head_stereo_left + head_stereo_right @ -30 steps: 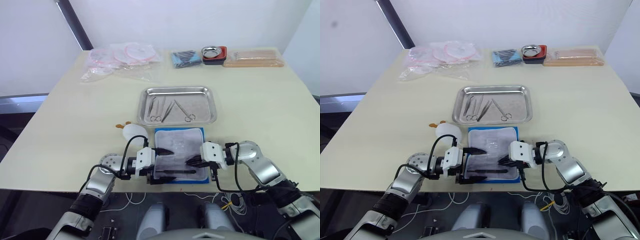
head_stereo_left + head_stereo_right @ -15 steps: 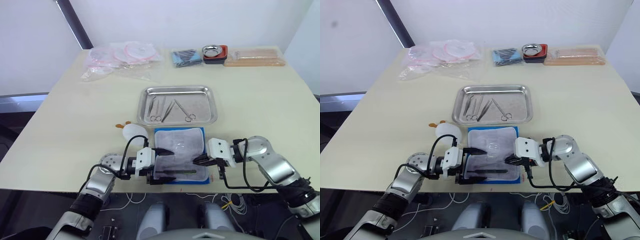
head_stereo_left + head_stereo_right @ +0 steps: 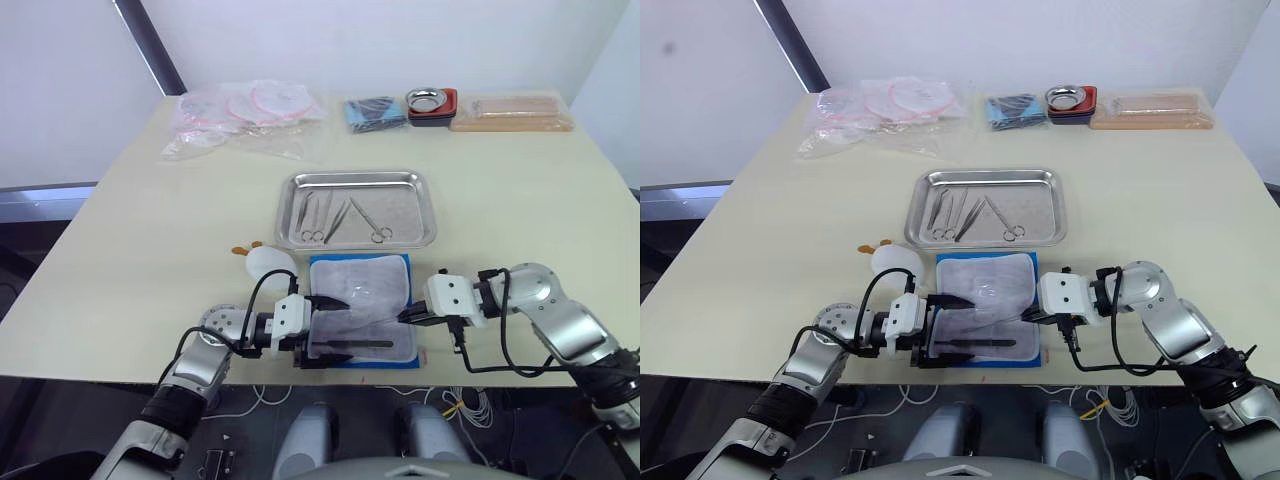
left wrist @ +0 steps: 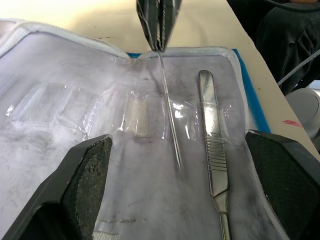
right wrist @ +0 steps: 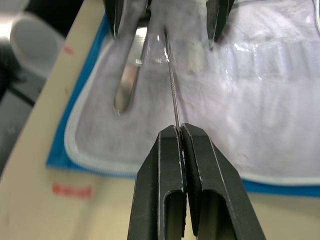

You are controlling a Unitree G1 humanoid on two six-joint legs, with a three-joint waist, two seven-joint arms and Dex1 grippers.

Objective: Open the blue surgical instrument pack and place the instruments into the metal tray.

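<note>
The blue surgical instrument pack (image 3: 360, 312) lies open near the table's front edge, white-grey lining up. My left gripper (image 3: 335, 323) is open, one finger on each side of the lining's left part (image 4: 177, 139). My right gripper (image 5: 179, 131) sits at the pack's right edge (image 3: 405, 317), shut on a thin silver probe-like instrument (image 4: 170, 125) that slants across the lining. A flat-handled silver instrument (image 4: 212, 150) lies in the pack beside it. Just behind the pack, the metal tray (image 3: 400, 198) holds several instruments, among them scissors (image 3: 370, 222) and forceps (image 3: 318, 220).
A small white object with orange bits (image 3: 268, 262) sits at the pack's far left corner. Along the back edge lie clear plastic bags (image 3: 245, 110), a light blue cloth bundle (image 3: 375, 112), a round bowl in a red-black dish (image 3: 428, 100) and a tan box (image 3: 510, 112).
My right gripper has drawn back to the right, from over the lining to the pack's right edge, with the thin instrument in it. The left gripper has stayed put.
</note>
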